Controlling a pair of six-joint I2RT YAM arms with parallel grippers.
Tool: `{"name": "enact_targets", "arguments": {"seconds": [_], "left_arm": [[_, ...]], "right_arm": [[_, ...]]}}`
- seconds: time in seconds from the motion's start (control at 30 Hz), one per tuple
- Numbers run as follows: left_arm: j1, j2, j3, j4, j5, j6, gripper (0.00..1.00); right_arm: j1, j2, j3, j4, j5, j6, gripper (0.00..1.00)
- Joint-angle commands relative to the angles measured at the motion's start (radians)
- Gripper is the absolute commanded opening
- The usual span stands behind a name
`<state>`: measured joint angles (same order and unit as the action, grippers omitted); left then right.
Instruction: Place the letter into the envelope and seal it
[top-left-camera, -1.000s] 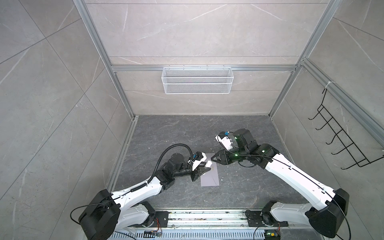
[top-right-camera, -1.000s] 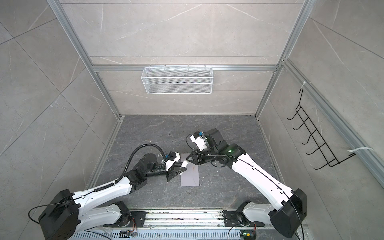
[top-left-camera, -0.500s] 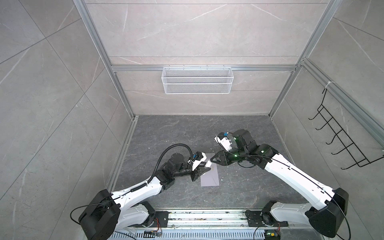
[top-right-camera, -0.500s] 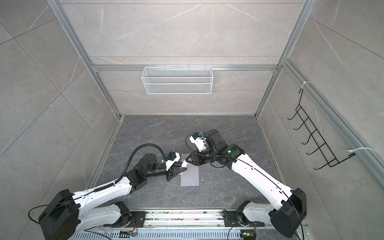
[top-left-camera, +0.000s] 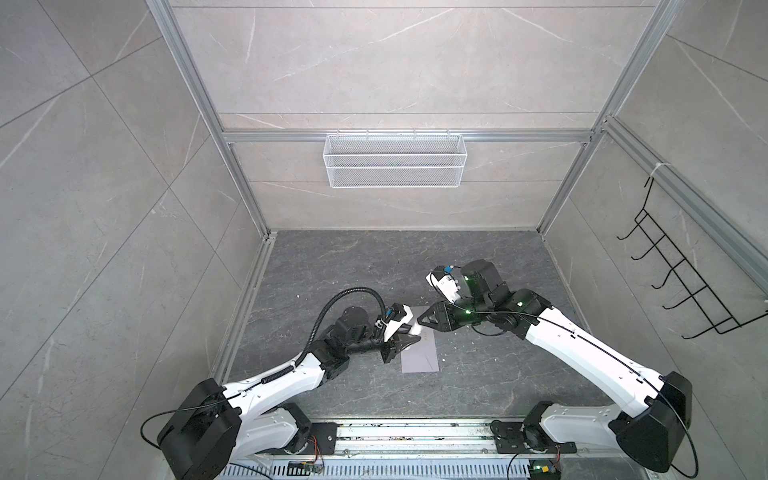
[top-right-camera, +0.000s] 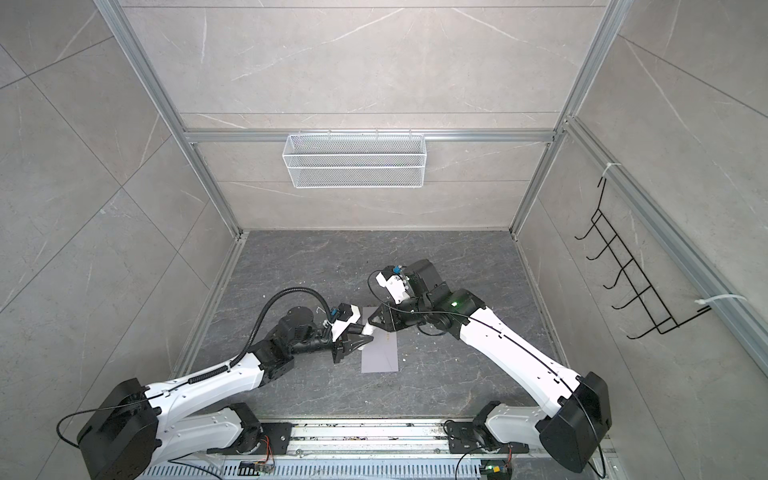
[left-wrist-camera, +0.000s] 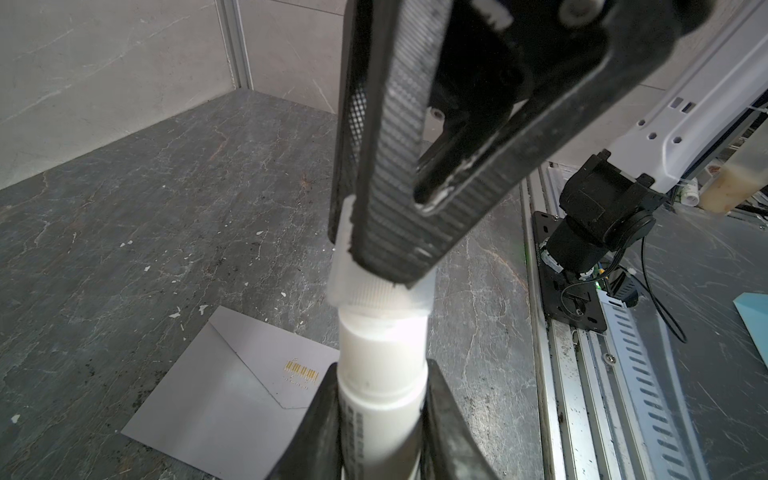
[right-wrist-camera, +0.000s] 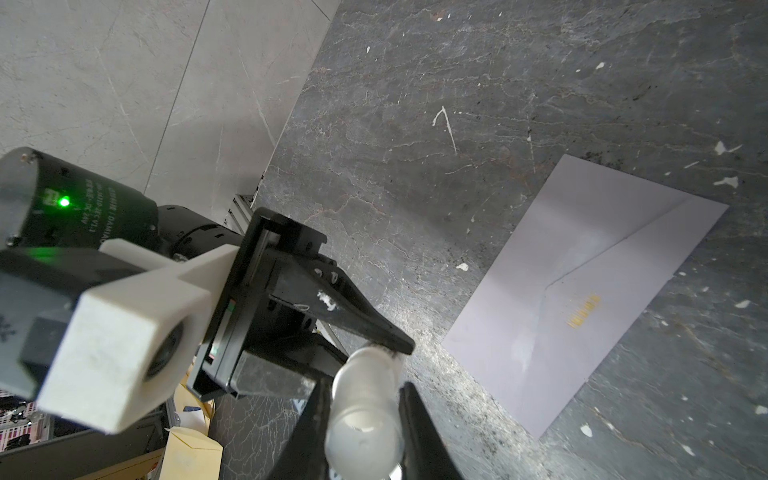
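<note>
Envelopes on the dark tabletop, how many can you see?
1. The lavender-grey envelope lies flat near the middle of the tabletop, flap side up, partly beneath the raised glue stick. Tan paper off the table, seen by the right wrist, may be another.

The wrist motor (right-wrist-camera: 104, 216) reads "DAMIAO"; gold print on the envelope (right-wrist-camera: 561, 291) is illegible.

White wire-mesh basket (top-left-camera: 394, 160) hangs at 12 o'clock, black wire hook rack (top-left-camera: 685, 266) at 3 o'clock; white plastic glue stick (left-wrist-camera: 380, 365) is central.
</note>
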<state>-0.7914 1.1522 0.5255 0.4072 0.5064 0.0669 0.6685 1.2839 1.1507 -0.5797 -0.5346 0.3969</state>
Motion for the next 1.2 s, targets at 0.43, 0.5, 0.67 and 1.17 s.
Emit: {"name": "enact_targets", "arguments": {"seconds": [0.43,0.5,0.67,1.17], "left_arm": [[-0.005,0.003,0.044,0.073,0.031,0.005,0.00],[-0.006,0.004,0.044,0.071,0.031,0.007,0.00],[-0.005,0.005,0.046,0.071,0.032,0.008,0.00],[-0.005,0.015,0.056,0.071,0.038,0.011,0.00]], "right_arm": [[0.048,0.020,-0.009,0.025,-0.010,0.000,0.24],[0.051,0.022,-0.007,0.024,-0.006,-0.003,0.25],[0.056,0.031,0.003,0.021,-0.002,-0.009,0.25],[0.096,0.041,0.029,-0.018,0.040,-0.056,0.25]]}}
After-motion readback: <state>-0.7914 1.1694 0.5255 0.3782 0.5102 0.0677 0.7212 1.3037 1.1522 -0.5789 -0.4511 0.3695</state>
